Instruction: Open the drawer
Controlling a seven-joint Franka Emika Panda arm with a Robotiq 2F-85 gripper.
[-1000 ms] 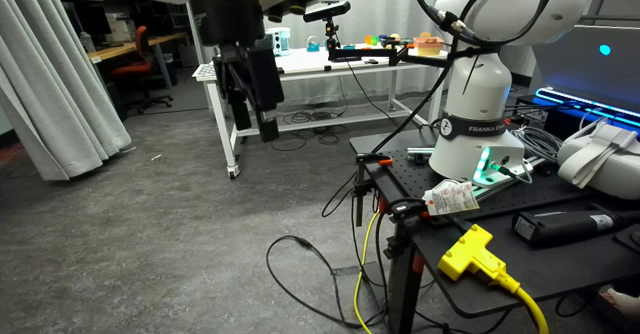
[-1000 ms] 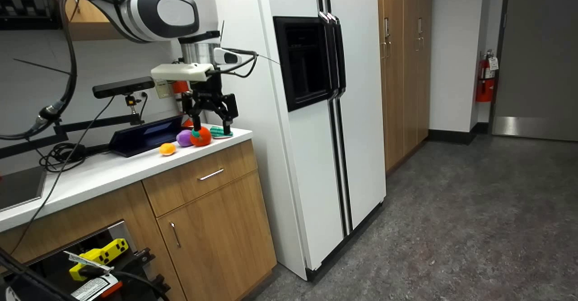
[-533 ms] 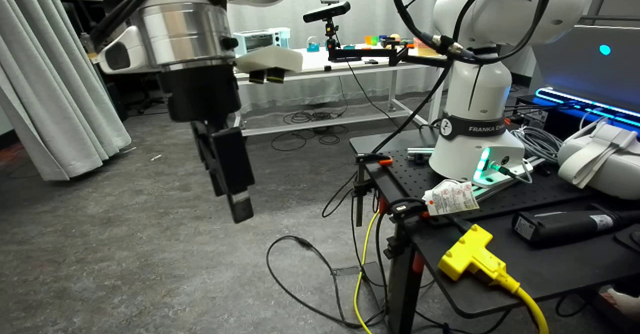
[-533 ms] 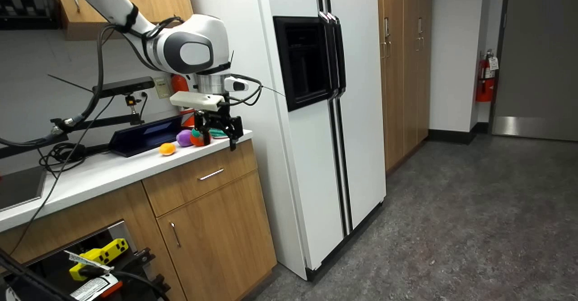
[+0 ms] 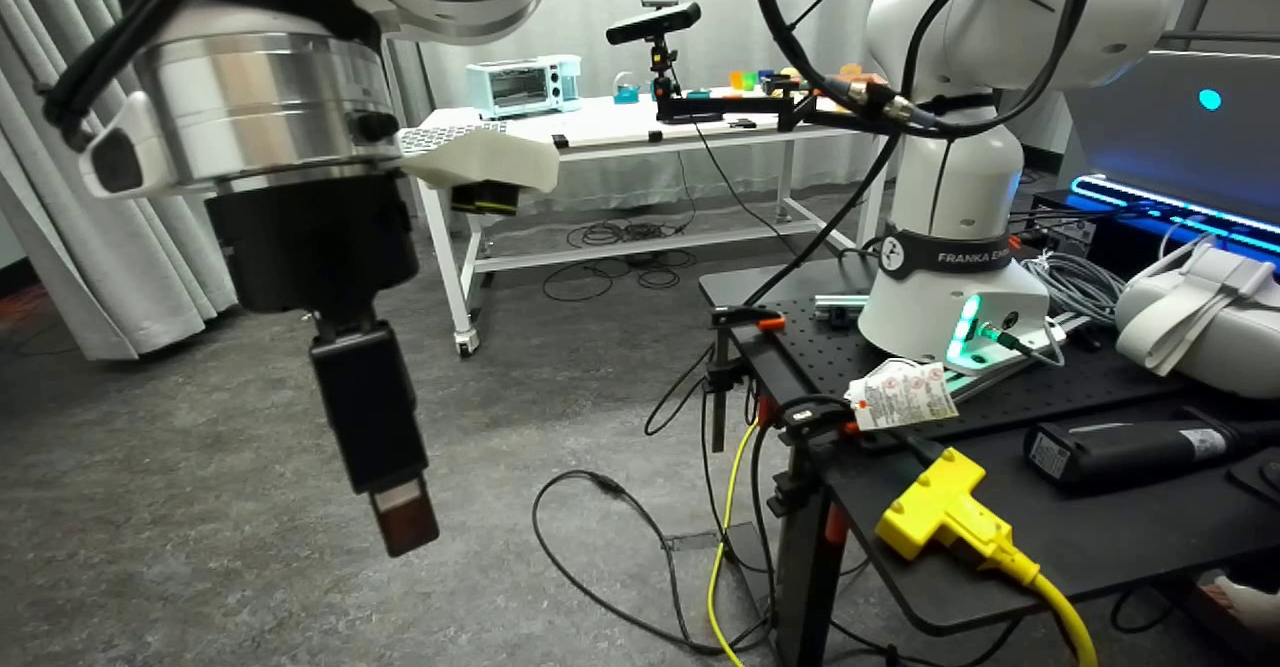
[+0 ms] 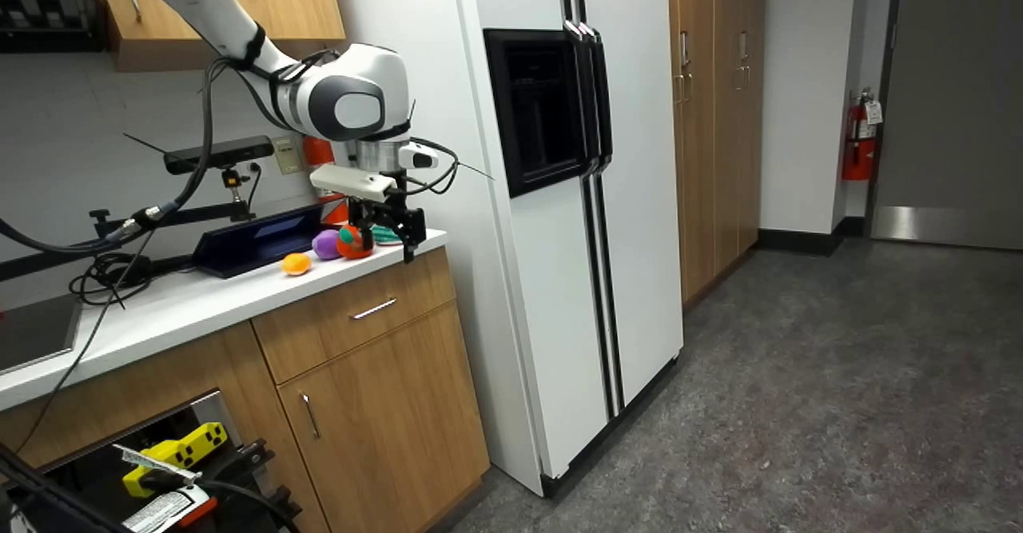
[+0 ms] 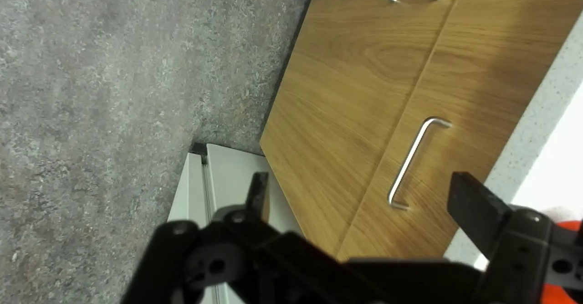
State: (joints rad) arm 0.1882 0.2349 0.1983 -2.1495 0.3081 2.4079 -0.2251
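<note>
Hanging near the front edge of the bench (image 6: 200, 297) with the claw (image 7: 360, 194) spread wide, pinching nothing. Facing the drawer (image 6: 348, 329), closed directly beneath the bench top, above a cupboard door (image 6: 384, 417) and next to the refrigerator (image 6: 551, 301). Seeing only a flat wooden front, so leaving weight and contents unknown. Going by looks, expecting a stiff, sturdy panel, hardly fragile, probably gliding out fairly lightly, though perhaps resisting the first tug. Counting on the metal handle (image 7: 410, 158) for the hold: a slim bar, fixed at both ends, standing off from the wood, likely rigid, smooth and a little slippery against the fingers (image 7: 473, 208). Aiming, ideally, for the middle of the bar, slipping one finger into the gap behind and bringing the other against the outside, so pulling evenly rather than skewing from one end. Needing, by this reading, to be lowering toward the bar first, minding the wooden front and the bench edge. Then drawing straight outward and level, relying on hooking more than squeezing in case of slipping.
</note>
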